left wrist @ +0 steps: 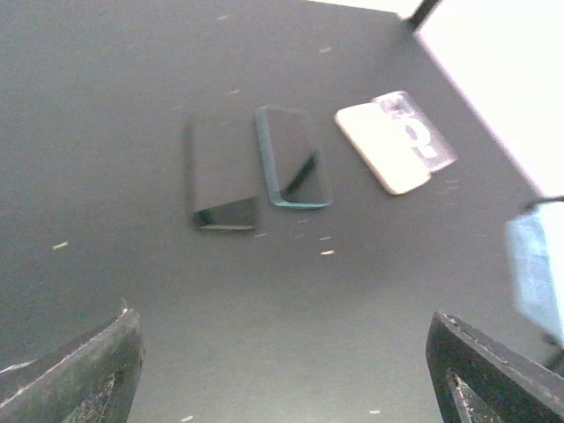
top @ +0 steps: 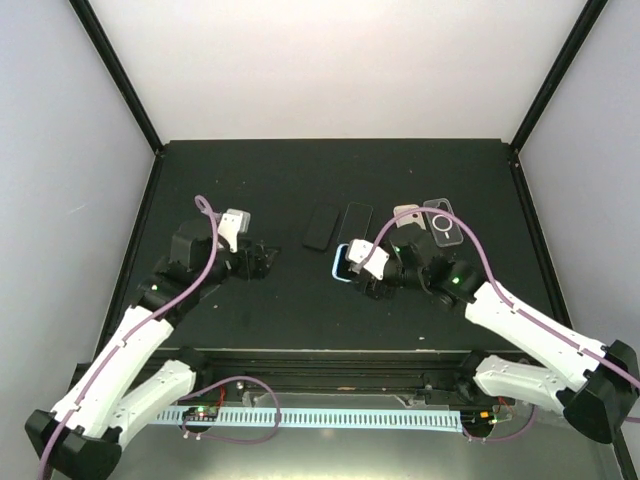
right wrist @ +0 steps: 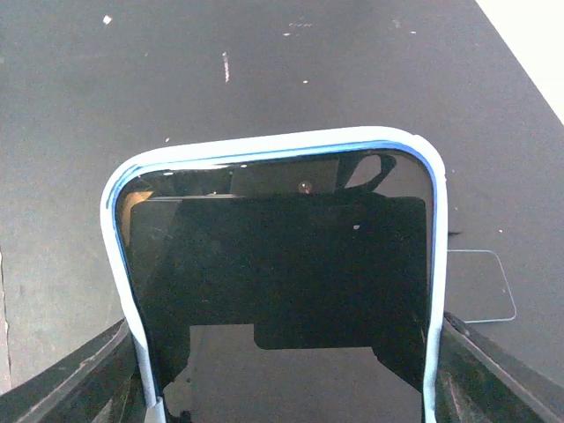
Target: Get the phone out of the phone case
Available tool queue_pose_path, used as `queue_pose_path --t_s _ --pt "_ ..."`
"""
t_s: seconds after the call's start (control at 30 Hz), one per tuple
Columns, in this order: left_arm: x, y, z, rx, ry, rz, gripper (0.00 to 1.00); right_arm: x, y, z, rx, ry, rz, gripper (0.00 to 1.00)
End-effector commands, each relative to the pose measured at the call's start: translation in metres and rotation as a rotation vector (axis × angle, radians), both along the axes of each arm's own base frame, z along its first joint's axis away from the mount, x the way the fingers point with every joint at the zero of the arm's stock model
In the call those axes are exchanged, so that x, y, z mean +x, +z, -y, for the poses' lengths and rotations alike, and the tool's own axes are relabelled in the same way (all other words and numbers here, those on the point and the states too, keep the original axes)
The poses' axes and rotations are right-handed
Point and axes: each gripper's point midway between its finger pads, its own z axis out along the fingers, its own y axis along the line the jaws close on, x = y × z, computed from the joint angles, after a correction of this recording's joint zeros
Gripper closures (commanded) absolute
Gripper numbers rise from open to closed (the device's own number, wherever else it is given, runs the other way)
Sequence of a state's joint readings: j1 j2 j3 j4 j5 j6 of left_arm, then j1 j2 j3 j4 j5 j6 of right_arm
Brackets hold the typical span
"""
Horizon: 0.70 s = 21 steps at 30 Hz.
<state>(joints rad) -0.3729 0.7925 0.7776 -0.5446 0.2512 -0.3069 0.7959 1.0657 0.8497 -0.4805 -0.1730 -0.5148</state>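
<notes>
Two grippers work over a matte black table (top: 300, 320). The right gripper (top: 353, 268) is clenched on the light-blue soft phone case (right wrist: 119, 264), with its dark fingers (right wrist: 79, 379) against both long sides. The glossy black-screened phone (right wrist: 282, 291) sits fully inside that case. Its screen faces the wrist camera and the blue rim wraps both top corners. From above, the cased phone is near table centre, just right of the middle and near the close end of the row of spare items. Whether it is lifted or resting on the table, cannot tell.

The left gripper (top: 265, 260) is released, jaws wide apart with nothing between them. It is left of centre and well apart from the cased phone, and both its fingertips (left wrist: 79, 370) show at the bottom corners of the left wrist view.

Four other items lie flat farther back:
- A flat black rectangular handset (left wrist: 220, 176) lies just beside a dark slab with teal rim (left wrist: 293, 157). They are side by side, and contact is unclear.
- To the right, a cream-white case (left wrist: 383, 145) touches a clear transparent case (left wrist: 421, 132) with a ring mark on it.
</notes>
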Motion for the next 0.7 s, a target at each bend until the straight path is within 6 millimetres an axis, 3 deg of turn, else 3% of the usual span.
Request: queue_pose_path --t_s 0.0,0.23,0.4,0.67 --pt "-0.023 0.053 0.047 -0.242 -0.145 0.097 0.12 0.016 0.038 -0.007 0.215 -0.156 -0.003 0.99" --pt "-0.043 0.083 0.106 -0.345 -0.246 0.21 0.14 0.034 0.067 -0.003 0.333 -0.345 -0.081 0.99" --pt "-0.028 0.079 0.129 -0.353 -0.194 0.166 0.21 0.032 0.08 -0.002 0.37 -0.368 -0.114 0.99" --pt "-0.01 0.086 0.158 -0.393 -0.176 0.145 0.35 0.031 0.077 -0.001 0.355 -0.364 -0.108 0.99"
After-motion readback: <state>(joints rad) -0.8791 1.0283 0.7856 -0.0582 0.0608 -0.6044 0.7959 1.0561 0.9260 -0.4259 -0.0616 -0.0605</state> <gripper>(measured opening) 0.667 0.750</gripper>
